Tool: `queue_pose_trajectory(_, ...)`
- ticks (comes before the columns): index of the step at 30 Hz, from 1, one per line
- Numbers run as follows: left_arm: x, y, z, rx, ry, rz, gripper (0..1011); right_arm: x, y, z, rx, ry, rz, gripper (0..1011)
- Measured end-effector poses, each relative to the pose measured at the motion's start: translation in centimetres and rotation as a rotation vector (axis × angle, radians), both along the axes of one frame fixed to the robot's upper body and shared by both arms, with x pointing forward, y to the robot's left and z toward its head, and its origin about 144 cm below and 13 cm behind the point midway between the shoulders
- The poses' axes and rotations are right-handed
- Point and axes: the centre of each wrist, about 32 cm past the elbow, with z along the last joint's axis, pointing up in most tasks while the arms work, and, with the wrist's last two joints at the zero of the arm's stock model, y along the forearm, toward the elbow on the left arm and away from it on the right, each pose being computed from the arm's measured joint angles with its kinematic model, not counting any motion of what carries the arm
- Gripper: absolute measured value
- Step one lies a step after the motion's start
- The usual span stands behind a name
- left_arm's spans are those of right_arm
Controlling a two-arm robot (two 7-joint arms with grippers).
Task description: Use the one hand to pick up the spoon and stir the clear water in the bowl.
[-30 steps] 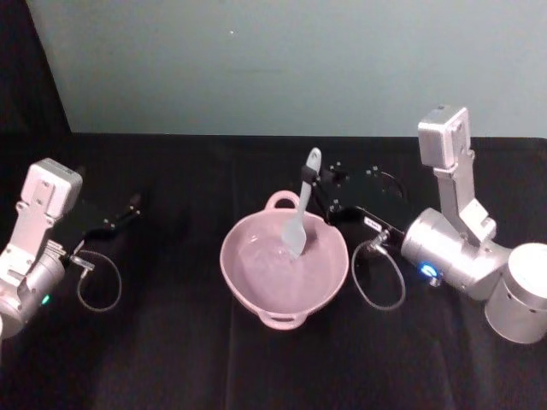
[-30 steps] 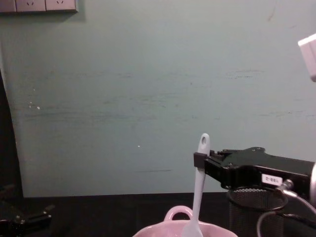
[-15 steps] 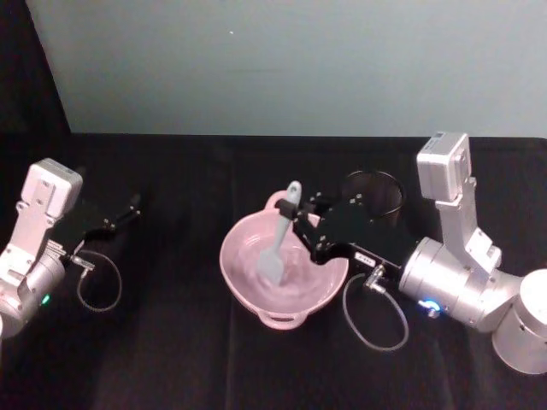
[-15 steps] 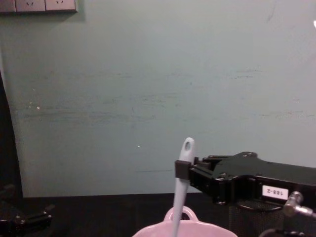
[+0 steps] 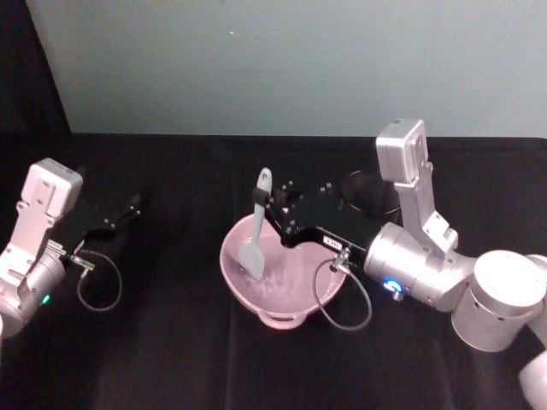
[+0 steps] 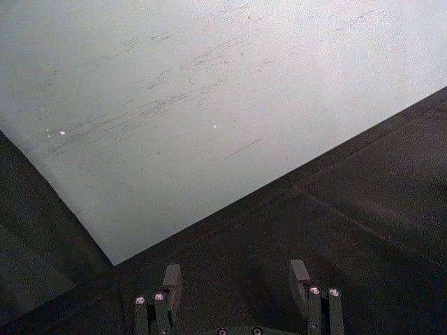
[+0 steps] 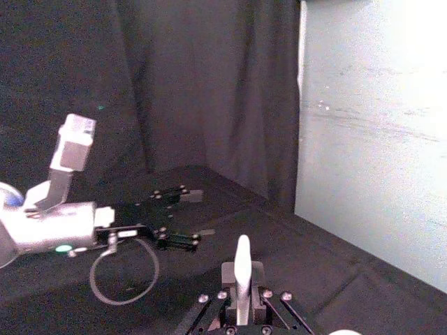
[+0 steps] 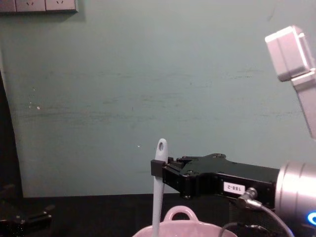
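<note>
Right hand (image 5: 260, 203) over the bowl (image 5: 280, 321) — jaws clamped on the spoon (image 5: 254, 250) handle.
Spoon nearly upright, scoop dipped in the bowl's left side, mid-counter (image 5: 171, 350); left hand (image 5: 130, 207) sits far left — jaws apart.

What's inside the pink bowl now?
The spoon stands in the bowl, scoop down, its handle gripped by the right claw. The claw's body covers the bowl's far right side, so that part's contents are hidden. The left claw sits parked aside.
</note>
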Motion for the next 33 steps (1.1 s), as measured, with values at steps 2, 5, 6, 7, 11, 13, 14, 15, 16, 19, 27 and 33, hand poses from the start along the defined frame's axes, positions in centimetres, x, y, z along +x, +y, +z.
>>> queue_pose_trajectory(2,0.0,0.0,0.0,0.0,0.0,0.0,1011,0.6,0.2,-0.2,-0.003,-0.003,-0.018,117)
queue_pose_trajectory(5,0.0,0.0,0.0,0.0,0.0,0.0,1011,1.1,0.3,-0.3,-0.003,-0.011,-0.038,117)
queue_pose_trajectory(6,0.0,0.0,0.0,0.0,0.0,0.0,1011,1.3,0.3,-0.3,-0.002,-0.015,-0.045,117)
queue_pose_trajectory(7,0.0,0.0,0.0,0.0,0.0,0.0,1011,1.5,0.2,-0.3,-0.002,-0.023,-0.058,117)
queue_pose_trajectory(11,0.0,0.0,0.0,0.0,0.0,0.0,1011,2.0,-0.2,-0.1,-0.011,-0.041,-0.087,117)
queue_pose_trajectory(13,0.0,0.0,0.0,0.0,0.0,0.0,1011,2.1,-0.7,0.0,-0.022,-0.049,-0.105,117)
queue_pose_trajectory(14,0.0,0.0,0.0,0.0,0.0,0.0,1011,2.2,-0.8,0.1,-0.025,-0.052,-0.112,117)
queue_pose_trajectory(15,0.0,0.0,0.0,0.0,0.0,0.0,1011,2.2,-1.1,0.1,-0.029,-0.053,-0.118,117)
queue_pose_trajectory(16,0.0,0.0,0.0,0.0,0.0,0.0,1011,2.3,-1.5,0.2,-0.036,-0.055,-0.129,117)
queue_pose_trajectory(19,0.0,0.0,0.0,0.0,0.0,0.0,1011,2.1,-2.4,0.3,-0.051,-0.054,-0.149,117)
queue_pose_trajectory(27,0.0,0.0,0.0,0.0,0.0,0.0,1011,0.7,-3.8,0.5,-0.081,-0.043,-0.148,117)
queue_pose_trajectory(33,0.0,0.0,0.0,0.0,0.0,0.0,1011,-1.2,-4.0,1.0,-0.063,-0.026,-0.092,117)
